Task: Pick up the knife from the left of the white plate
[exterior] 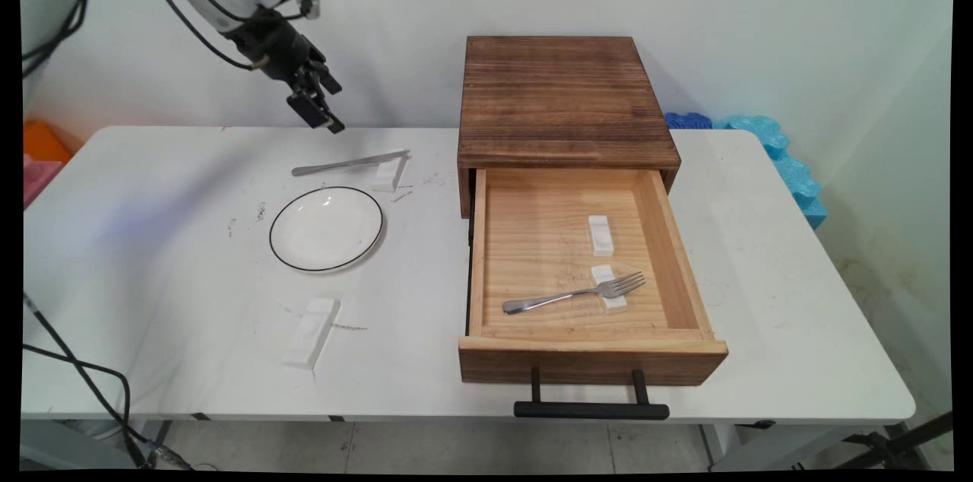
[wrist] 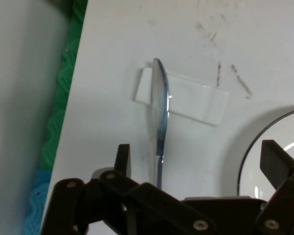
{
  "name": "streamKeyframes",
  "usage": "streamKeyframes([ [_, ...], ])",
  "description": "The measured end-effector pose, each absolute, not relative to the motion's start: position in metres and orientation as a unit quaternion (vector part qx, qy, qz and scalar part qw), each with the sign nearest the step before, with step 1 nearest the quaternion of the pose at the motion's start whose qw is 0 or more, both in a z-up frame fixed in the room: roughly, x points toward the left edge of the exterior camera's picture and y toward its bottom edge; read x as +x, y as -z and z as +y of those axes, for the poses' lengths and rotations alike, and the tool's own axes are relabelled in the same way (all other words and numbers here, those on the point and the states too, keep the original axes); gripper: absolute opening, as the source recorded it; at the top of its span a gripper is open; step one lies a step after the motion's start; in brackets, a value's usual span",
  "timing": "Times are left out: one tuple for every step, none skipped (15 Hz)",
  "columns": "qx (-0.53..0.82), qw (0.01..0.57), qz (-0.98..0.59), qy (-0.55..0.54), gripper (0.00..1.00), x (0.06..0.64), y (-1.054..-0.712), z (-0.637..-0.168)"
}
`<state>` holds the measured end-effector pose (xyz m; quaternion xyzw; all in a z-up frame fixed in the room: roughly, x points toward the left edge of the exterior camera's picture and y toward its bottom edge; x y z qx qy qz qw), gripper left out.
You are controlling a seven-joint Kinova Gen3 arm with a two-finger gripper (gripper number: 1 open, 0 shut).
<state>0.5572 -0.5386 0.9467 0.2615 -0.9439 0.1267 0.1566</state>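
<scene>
My gripper (exterior: 323,113) hangs in the air over the table's back left, open and holding nothing. Just below and to its right lies a metal knife (exterior: 346,163), its tip propped on a small white rest (exterior: 388,174). In the hand view the knife (wrist: 160,107) runs up between my two fingers (wrist: 122,157) and crosses the white rest (wrist: 196,103). A white plate with a dark rim (exterior: 326,229) sits in front of the knife; its edge (wrist: 250,152) shows at the hand view's right.
Another white rest (exterior: 312,331) lies near the front edge. At centre right a wooden box (exterior: 562,98) has its drawer (exterior: 593,360) pulled out, holding a fork (exterior: 574,293) and two white rests (exterior: 600,231). Blue foam (exterior: 768,140) lines the back right.
</scene>
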Motion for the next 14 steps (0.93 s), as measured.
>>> streamKeyframes([
  [0.266, 0.152, -0.944, -0.124, 1.0, 0.557, -0.94, -0.544],
  [0.269, 0.146, -0.944, -0.121, 1.0, 0.557, -0.933, -0.548],
  [0.272, 0.143, -0.944, -0.119, 1.0, 0.558, -0.927, -0.552],
  [0.276, 0.139, -0.944, -0.115, 1.0, 0.558, -0.919, -0.556],
  [0.279, 0.136, -0.944, -0.111, 1.0, 0.558, -0.912, -0.56],
  [0.282, 0.134, -0.944, -0.108, 1.0, 0.558, -0.906, -0.563],
  [0.283, 0.133, -0.944, -0.106, 1.0, 0.557, -0.902, -0.565],
  [0.285, 0.132, -0.944, -0.103, 1.0, 0.557, -0.896, -0.568],
  [0.286, 0.13, -0.944, -0.1, 1.0, 0.558, -0.89, -0.572],
  [0.288, 0.129, -0.944, -0.097, 1.0, 0.558, -0.884, -0.575],
  [0.289, 0.128, -0.944, -0.095, 1.0, 0.559, -0.879, -0.578],
  [0.289, 0.127, -0.944, -0.093, 1.0, 0.559, -0.876, -0.58],
  [0.29, 0.126, -0.944, -0.091, 1.0, 0.56, -0.871, -0.583],
  [0.291, 0.126, -0.944, -0.089, 1.0, 0.561, -0.866, -0.586],
])
